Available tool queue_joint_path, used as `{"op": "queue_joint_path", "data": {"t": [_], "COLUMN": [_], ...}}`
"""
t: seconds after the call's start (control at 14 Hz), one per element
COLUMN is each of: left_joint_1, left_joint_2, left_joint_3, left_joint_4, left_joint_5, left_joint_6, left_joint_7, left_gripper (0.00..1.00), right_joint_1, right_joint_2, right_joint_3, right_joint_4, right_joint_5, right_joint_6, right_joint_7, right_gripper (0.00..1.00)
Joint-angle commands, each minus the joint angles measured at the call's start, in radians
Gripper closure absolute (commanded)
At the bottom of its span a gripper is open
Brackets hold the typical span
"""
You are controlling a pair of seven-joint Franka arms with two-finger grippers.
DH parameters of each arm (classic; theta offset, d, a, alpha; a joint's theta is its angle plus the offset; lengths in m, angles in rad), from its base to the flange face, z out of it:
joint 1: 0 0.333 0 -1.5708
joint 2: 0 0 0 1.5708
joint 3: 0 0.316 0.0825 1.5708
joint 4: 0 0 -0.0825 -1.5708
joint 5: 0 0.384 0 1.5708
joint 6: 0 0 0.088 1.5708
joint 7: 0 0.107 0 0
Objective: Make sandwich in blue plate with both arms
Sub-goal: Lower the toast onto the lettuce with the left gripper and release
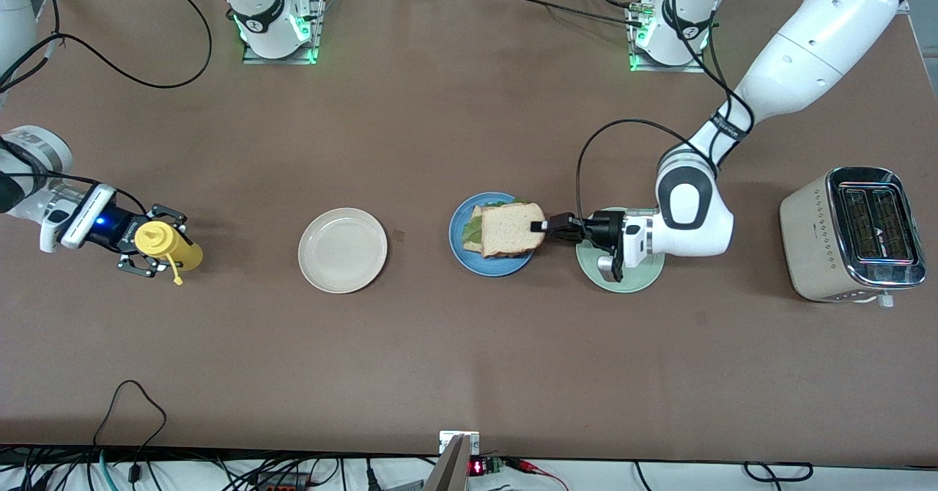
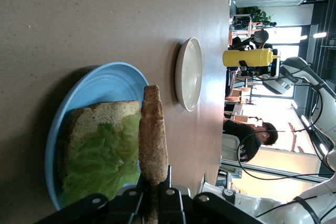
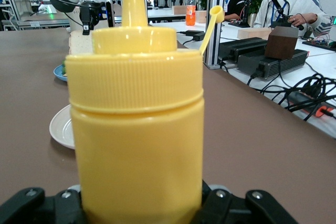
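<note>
A wide brown table fills the scene, with cables along its edges and a lab with desks and seated people past it. The left gripper is over the rim of the blue plate, its fingers pinched tight on one edge of the top slice of toast, which hangs above the plate. On the plate lies the lower slice with a ruffled green lettuce leaf on it, so the sandwich is not yet closed. The plate sits mid-table between a cream plate and a mint-green plate. A toaster stands at the left arm's end. At the right arm's end, the right gripper clamps a yellow squeeze bottle.
</note>
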Motion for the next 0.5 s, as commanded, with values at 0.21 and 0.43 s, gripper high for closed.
{"op": "queue_joint_path", "data": {"t": [0.21, 0.43], "left_joint_1": [-0.062, -0.046], "left_joint_2": [0.080, 0.075], "left_joint_3": [0.001, 0.012], "left_joint_4": [0.033, 0.030], "left_joint_5": [-0.131, -0.123], "left_joint_6": [0.034, 0.038], "left_joint_7": [0.078, 0.154], "left_gripper": [0.00, 0.00], "right_joint_1": [-0.064, -0.073], "right_joint_2": [0.070, 0.094], "right_joint_3": [0.030, 0.030], "right_joint_4": [0.001, 0.002], "right_joint_5": [0.036, 0.039], "right_joint_6": [-0.049, -0.049], "right_joint_7": [-0.035, -0.039], "right_gripper": [1.00, 1.00]}}
